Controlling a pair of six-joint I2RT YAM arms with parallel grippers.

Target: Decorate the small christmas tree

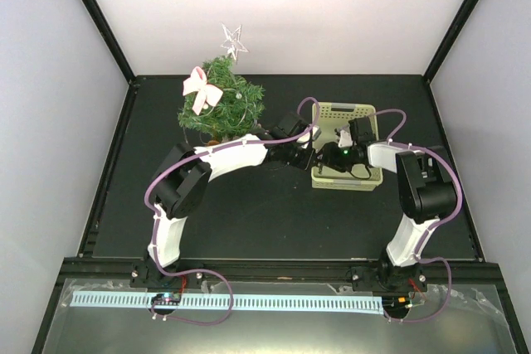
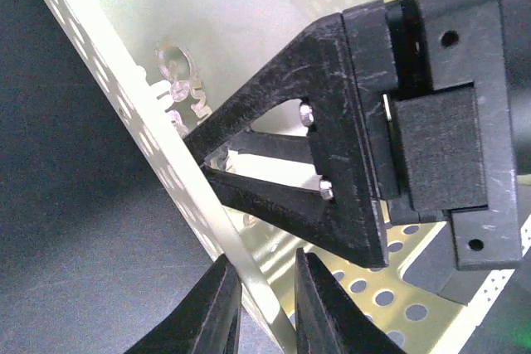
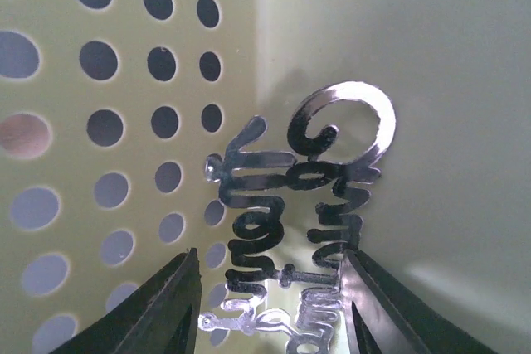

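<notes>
right gripper (image 3: 270,256) holds its fingers apart on both sides of a silver script ornament (image 3: 309,205) inside the pale green basket (image 1: 348,109); whether they press it, one cannot tell. left gripper (image 2: 263,259) is clenched on the basket's left wall. the small christmas tree (image 1: 222,105) stands left of the basket, a little farther back, not touching it.

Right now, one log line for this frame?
left claw: clamped on basket wall | right claw: open, astride silver script ornament in basket | tree: bow and star on
</notes>
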